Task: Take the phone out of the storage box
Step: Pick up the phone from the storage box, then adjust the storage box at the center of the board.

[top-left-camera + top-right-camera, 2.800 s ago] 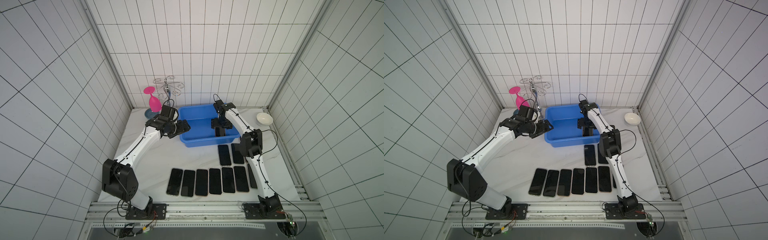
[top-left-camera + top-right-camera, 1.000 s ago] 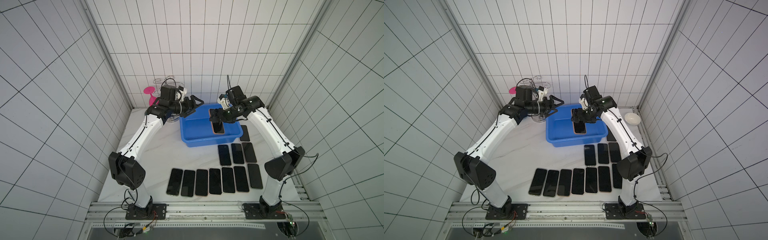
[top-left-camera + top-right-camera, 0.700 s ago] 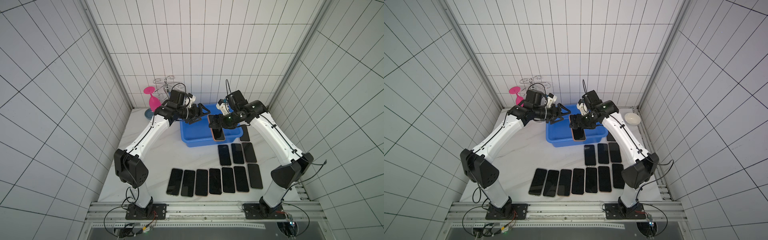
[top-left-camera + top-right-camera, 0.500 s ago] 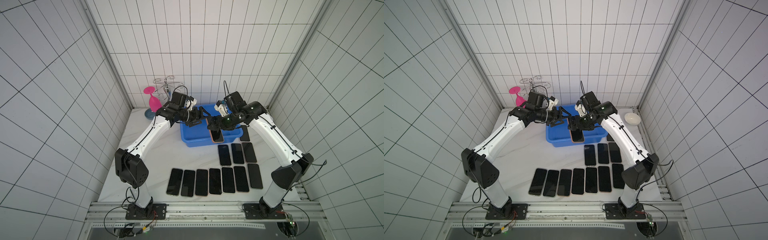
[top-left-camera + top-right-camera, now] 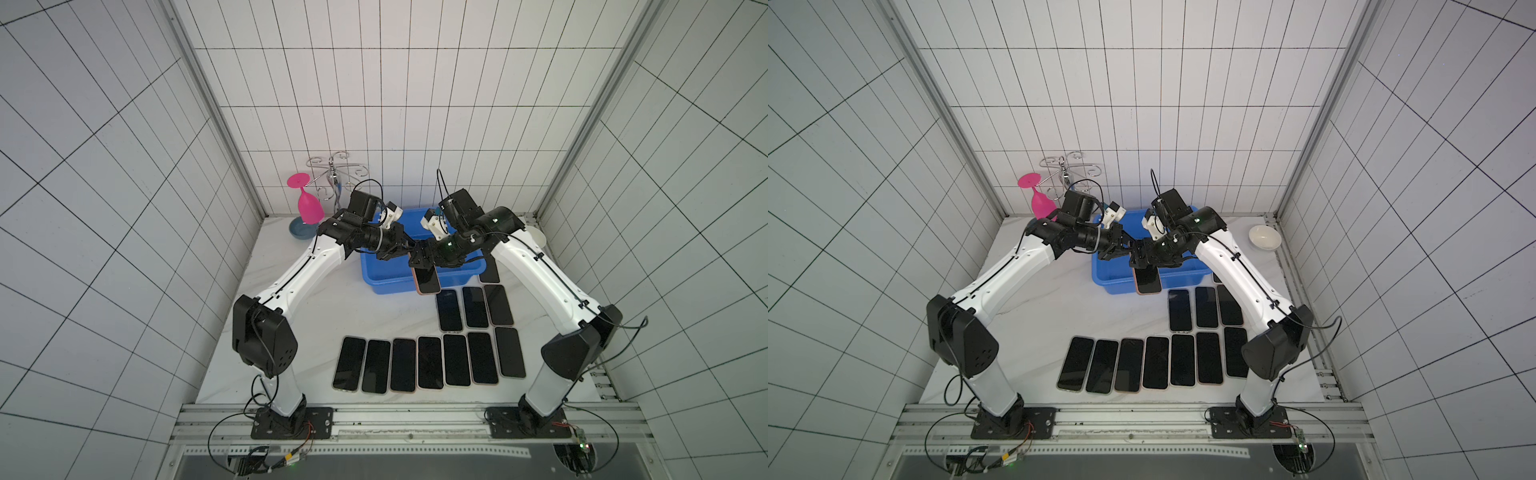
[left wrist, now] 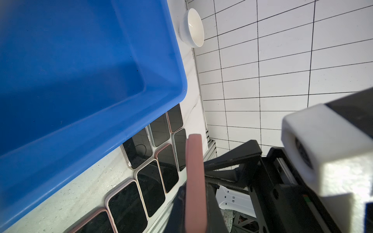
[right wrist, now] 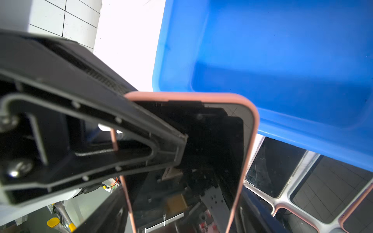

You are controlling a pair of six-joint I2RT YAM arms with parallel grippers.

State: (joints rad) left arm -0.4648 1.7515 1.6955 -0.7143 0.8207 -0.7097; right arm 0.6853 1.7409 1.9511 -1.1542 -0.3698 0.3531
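A phone in a pink case [image 5: 428, 281] [image 5: 1148, 282] hangs screen-up just over the front rim of the blue storage box [image 5: 390, 284] [image 5: 1113, 284]. My right gripper [image 5: 424, 266] [image 7: 181, 198] is shut on the phone [image 7: 222, 141] across its width at its far end. From the left, my left gripper [image 5: 409, 254] [image 6: 194, 193] is shut on the phone [image 6: 193, 165], which shows edge-on between its dark fingers. What shows of the storage box's inside [image 6: 80, 70] [image 7: 282, 60] holds nothing.
Several black-screened phones lie in a row [image 5: 415, 365] near the table's front, with a shorter row [image 5: 473, 307] behind it beside the box. A white bowl [image 5: 1264, 237] sits back right. Back left stand a pink glass [image 5: 309, 205], a grey-blue dish [image 5: 300, 230] and a wire rack [image 5: 334, 174].
My right gripper lifted the phone out of the box and brought it forward over the front rim. My left gripper swung in from the left and shut on the phone.
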